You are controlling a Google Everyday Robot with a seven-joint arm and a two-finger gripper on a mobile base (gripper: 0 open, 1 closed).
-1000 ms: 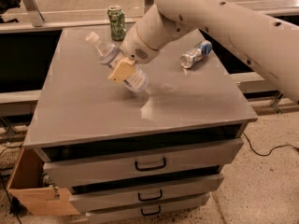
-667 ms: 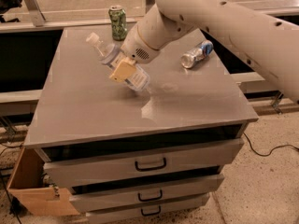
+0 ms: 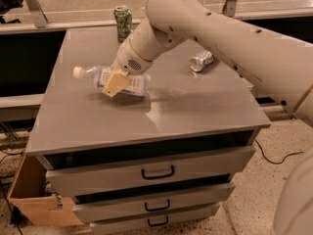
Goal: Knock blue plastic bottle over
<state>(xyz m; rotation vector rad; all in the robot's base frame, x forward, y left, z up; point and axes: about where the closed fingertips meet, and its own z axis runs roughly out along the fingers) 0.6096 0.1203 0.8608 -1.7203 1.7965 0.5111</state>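
The blue plastic bottle (image 3: 128, 83) lies nearly flat on its side on the grey cabinet top (image 3: 195, 106), white cap (image 3: 77, 72) pointing left. My gripper (image 3: 115, 84), with tan finger pads, is right over the bottle's middle and touches or overlaps it. The white arm comes in from the upper right and hides part of the bottle's far side.
A green can (image 3: 123, 23) stands upright at the back edge of the cabinet. A crushed silver-blue can (image 3: 201, 61) lies at the right. Drawers with black handles (image 3: 157, 173) are below. A cardboard box (image 3: 29, 199) sits on the floor at the left.
The bottle has gone from steeply tilted to lying almost flat, cap swinging down to the left. My gripper has moved down with it.
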